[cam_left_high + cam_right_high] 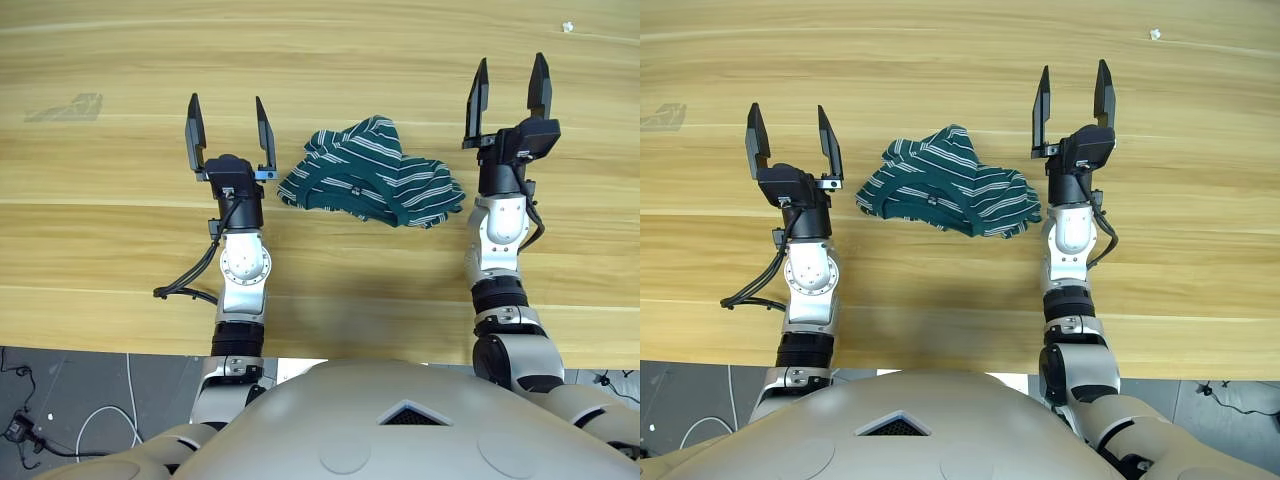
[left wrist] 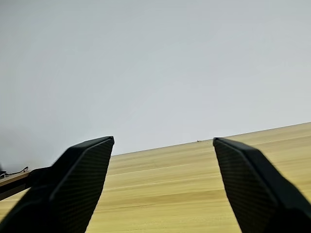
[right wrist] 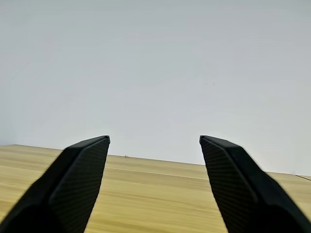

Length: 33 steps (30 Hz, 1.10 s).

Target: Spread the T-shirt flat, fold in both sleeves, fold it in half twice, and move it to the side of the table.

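table (image 1: 320,60): light wood planks are running across the whole frame; everything is resting on or hovering over it.
t-shirt (image 1: 372,172): dark green with pale stripes, lying as a crumpled heap at centre frame, slightly right of middle. not spread at all; sleeves are not telling apart from the body.
long axis: the heap is stretching left to right, dipping a little toward the lower right.
right gripper (image 1: 512,62): sitting at upper right, fingers spread wide and pointing toward the top of the frame, pinching nothing.
left gripper (image 1: 226,100): sitting left of centre, fingers likewise spread apart and pointing up-frame, holding nothing.
key relation: the shirt is lying between the two arms, level with the wrists rather than the fingertips, which are reaching past it. the right wrist is looking just beside the cloth's right edge, the left a touch farther off.
judgement: spreading is not yet begun; each gripper would be needing to pull back and turn inward to take an edge.
grey mark (image 1: 72,106): faint patch at upper left.
white speck (image 1: 567,27): lying at far upper right.
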Tool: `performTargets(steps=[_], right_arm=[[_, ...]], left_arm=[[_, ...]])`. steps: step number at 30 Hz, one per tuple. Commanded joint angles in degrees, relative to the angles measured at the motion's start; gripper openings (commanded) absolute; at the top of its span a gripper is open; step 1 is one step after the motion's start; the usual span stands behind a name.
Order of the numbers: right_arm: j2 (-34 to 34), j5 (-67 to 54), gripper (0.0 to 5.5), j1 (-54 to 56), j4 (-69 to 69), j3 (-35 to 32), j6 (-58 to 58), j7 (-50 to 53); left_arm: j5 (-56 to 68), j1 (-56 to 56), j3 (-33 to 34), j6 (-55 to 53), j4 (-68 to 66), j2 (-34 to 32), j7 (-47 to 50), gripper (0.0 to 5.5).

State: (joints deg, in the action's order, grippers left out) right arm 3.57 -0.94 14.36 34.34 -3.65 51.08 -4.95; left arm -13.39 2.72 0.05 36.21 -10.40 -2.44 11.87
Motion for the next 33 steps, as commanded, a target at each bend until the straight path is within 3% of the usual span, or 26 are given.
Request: performTargets(steps=[1,7,10,14,17,23,33], right_arm=[[0.26,-0.07,3.44,0.07,-0.34,0.26,0.3,-0.54],[1.71,1.01,3.44,-0.18,-1.07,1.9,1.37,-2.9],[9.02,5.78,3.44,-6.14,-11.06,8.1,6.22,-10.93],[23.3,9.86,3.44,-15.59,-25.16,14.08,4.8,-22.61],[29.53,10.28,3.44,-21.5,-33.75,16.98,0.95,-27.63],[34.94,13.86,3.44,-26.77,-39.61,18.64,-3.25,-30.77],[33.48,33.53,3.44,-22.17,-33.34,16.83,-2.43,-19.45]], left_arm=[[-0.54,0.1,-0.35,-0.76,-0.19,-0.48,-0.47,3.82],[-4.69,0.36,-1.31,-0.38,1.24,-4.32,-2.12,3.82],[-9.13,4.48,-4.17,1.73,6.72,-14.67,-11.66,3.82],[-9.26,14.49,-5.94,4.37,11.06,-35.18,-29.7,3.82],[-6.11,16.5,-6.16,2.0,13.03,-42.52,-38.33,3.82],[-9.07,11.01,-7.98,1.61,11.3,-42.24,-39.74,3.82],[-9.98,2.99,-7.92,4.21,6.65,-38.29,-32.78,3.82]])
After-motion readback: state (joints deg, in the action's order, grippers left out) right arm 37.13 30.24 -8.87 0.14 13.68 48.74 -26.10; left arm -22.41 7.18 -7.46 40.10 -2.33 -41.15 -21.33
